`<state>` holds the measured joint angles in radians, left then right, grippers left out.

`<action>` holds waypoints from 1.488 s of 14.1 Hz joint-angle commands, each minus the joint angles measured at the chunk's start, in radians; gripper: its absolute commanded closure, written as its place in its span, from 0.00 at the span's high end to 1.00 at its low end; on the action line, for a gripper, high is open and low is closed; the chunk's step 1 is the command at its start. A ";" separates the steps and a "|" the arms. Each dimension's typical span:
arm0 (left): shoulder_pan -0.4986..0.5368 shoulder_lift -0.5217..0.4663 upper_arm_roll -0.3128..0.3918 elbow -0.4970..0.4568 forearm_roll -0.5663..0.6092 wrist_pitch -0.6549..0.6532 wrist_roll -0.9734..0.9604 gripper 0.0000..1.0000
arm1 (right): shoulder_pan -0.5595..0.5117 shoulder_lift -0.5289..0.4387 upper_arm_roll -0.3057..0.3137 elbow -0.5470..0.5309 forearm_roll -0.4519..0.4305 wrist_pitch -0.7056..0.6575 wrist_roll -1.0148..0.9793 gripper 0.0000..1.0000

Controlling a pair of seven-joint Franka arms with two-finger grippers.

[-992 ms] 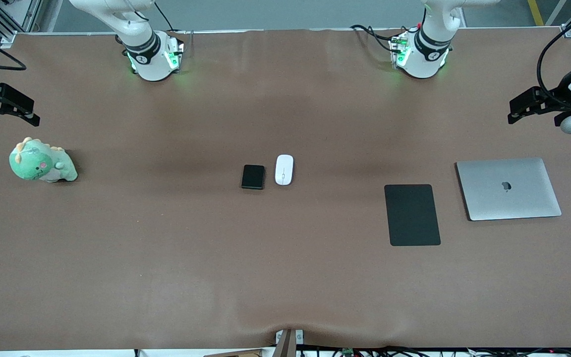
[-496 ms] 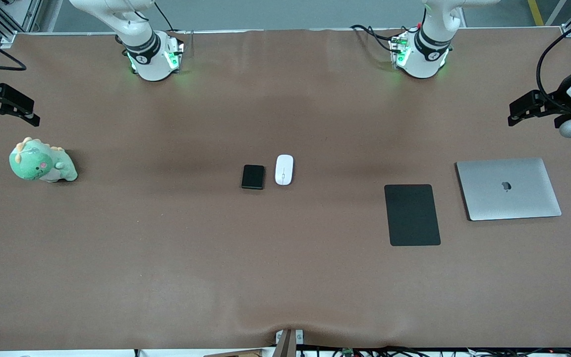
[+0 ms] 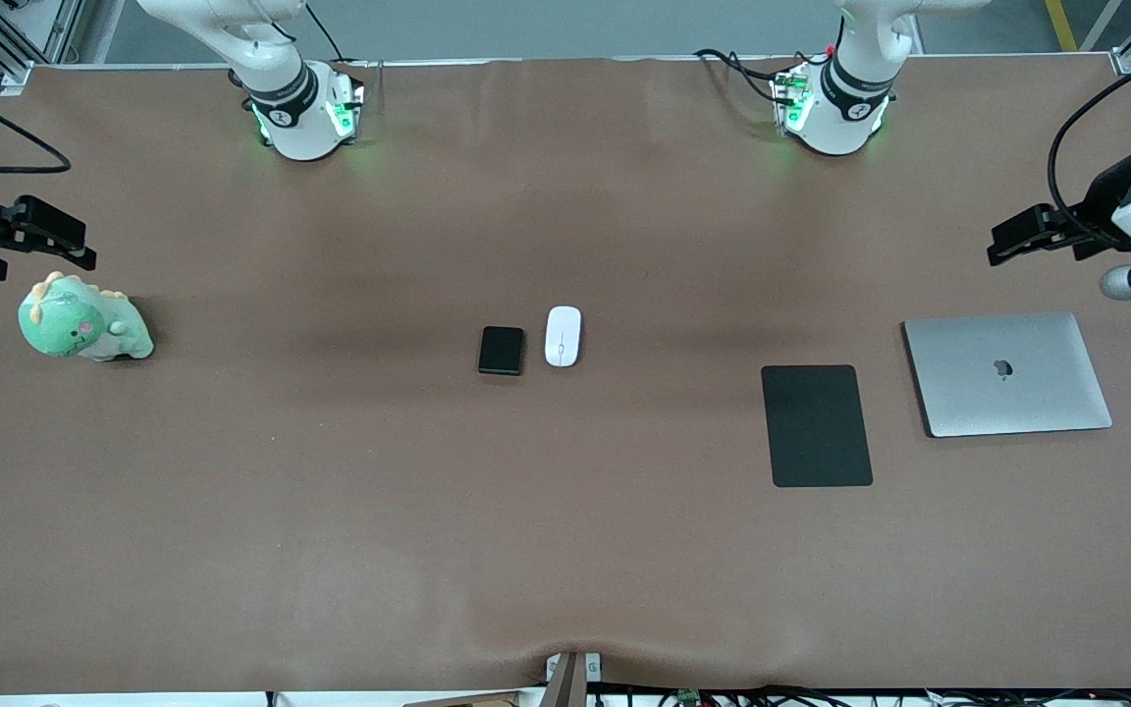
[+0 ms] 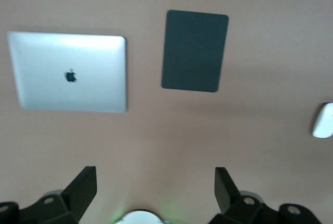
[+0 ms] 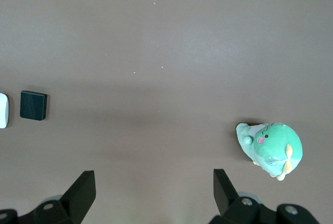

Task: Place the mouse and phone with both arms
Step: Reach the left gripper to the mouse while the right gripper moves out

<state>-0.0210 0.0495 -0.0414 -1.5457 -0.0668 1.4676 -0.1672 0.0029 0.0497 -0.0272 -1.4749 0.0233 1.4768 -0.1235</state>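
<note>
Approach step only, nothing grasped. Mouse (image 3: 563,336) and phone (image 3: 501,350) touching-close at frame centre. Left gripper (image 3: 1002,243) (right edge) and right gripper (image 3: 75,251) (left edge) both spread, empty. Next: reach inward to centre.

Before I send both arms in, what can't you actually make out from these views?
- Mouse: cut off by the left wrist view's edge; likewise in the right wrist view.
- Phone: too small in the front view to tell its face.
- Left gripper and right gripper: both open; bodies cut off by the wrist views' edges.
</note>
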 commanded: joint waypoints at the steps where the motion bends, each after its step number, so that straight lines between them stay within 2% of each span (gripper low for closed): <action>1: -0.017 0.030 -0.014 0.013 -0.048 -0.004 -0.104 1.00 | -0.006 0.007 -0.002 0.025 0.001 -0.007 -0.004 1.00; 6: -0.120 0.075 -0.060 0.015 -0.100 0.002 -0.215 1.00 | 0.000 0.016 -0.002 0.025 0.003 0.000 0.001 1.00; 10: -0.198 0.124 -0.061 0.015 -0.100 0.033 -0.250 1.00 | 0.003 0.018 0.000 0.031 0.007 0.008 0.002 1.00; 14: -0.339 0.257 -0.060 0.021 -0.099 0.170 -0.319 1.00 | 0.003 0.044 0.000 0.031 0.010 0.043 0.001 1.00; 19: -0.488 0.363 -0.058 0.021 -0.088 0.379 -0.471 1.00 | 0.012 0.056 0.001 0.030 0.012 0.050 -0.005 1.00; 21: -0.537 0.398 -0.058 0.021 -0.084 0.453 -0.563 1.00 | 0.017 0.097 0.001 0.030 0.012 0.051 -0.005 1.00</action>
<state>-0.5184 0.4183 -0.1089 -1.5460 -0.1512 1.8740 -0.6617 0.0117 0.1018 -0.0230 -1.4699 0.0262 1.5327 -0.1235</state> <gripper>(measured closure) 0.000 0.000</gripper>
